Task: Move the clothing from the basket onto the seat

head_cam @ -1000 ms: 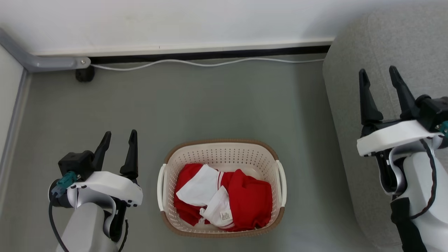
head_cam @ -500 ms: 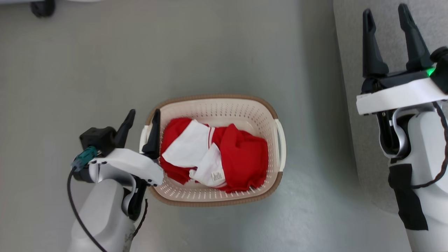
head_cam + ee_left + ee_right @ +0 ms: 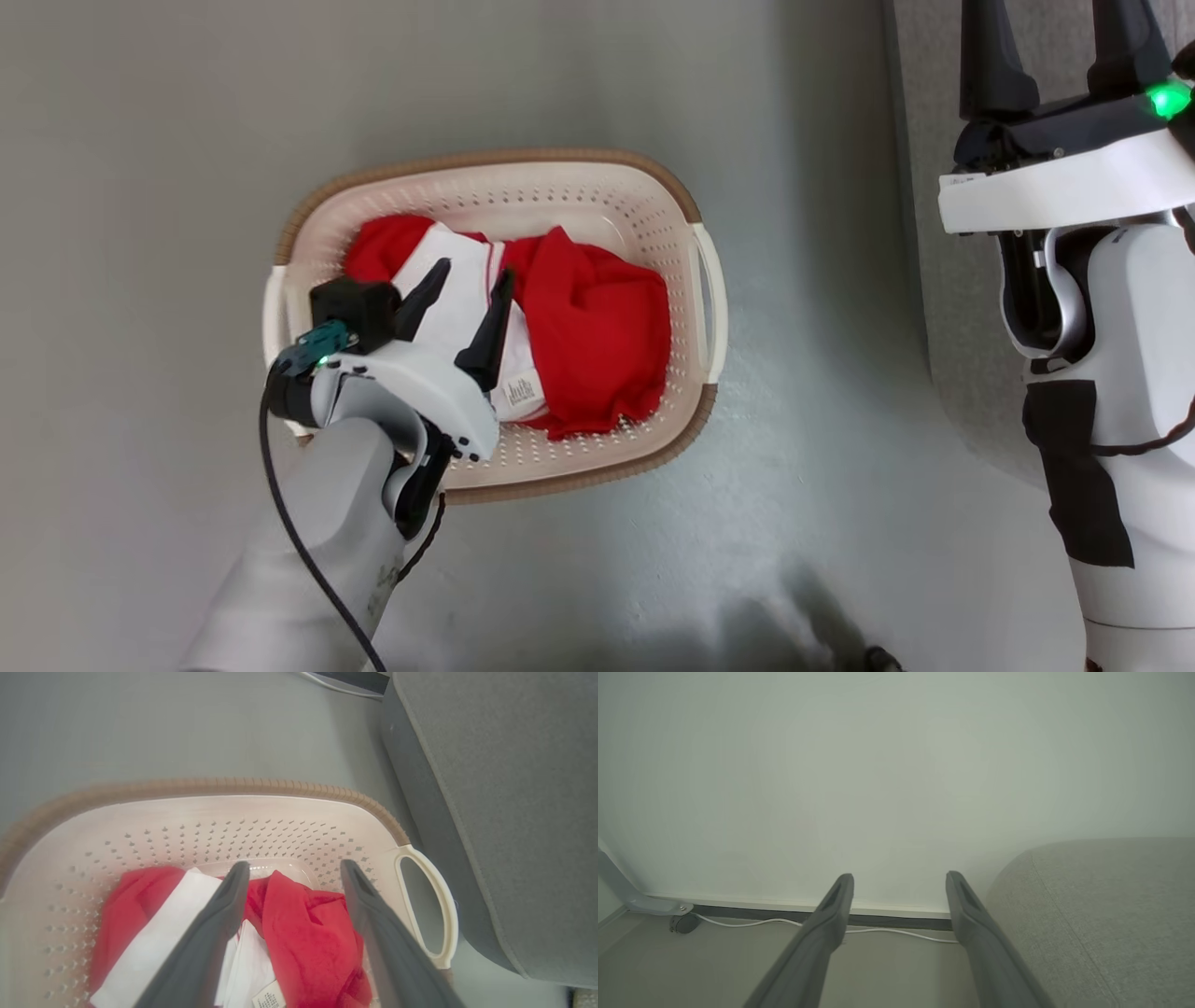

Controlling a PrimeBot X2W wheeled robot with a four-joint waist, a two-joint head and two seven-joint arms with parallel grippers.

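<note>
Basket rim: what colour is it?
Brown, on a cream-white basket; clearest in the left wrist view.

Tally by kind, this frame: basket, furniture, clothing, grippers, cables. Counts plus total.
Laundry basket: 1
Sofa: 1
Clothing heap: 1 (garment count unclear)
Grippers: 2, left gripper and right gripper, both open
White cable: 1
Total: 6

Clothing [image 3: 597, 345] in basket [image 3: 485, 163]; seat [image 3: 514, 788] right of basket.

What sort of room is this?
Probably a home-like living room: a grey fabric sofa stands beside a laundry basket holding red and white clothing on a smooth grey floor, with a white wall and a cable at its foot.
</note>
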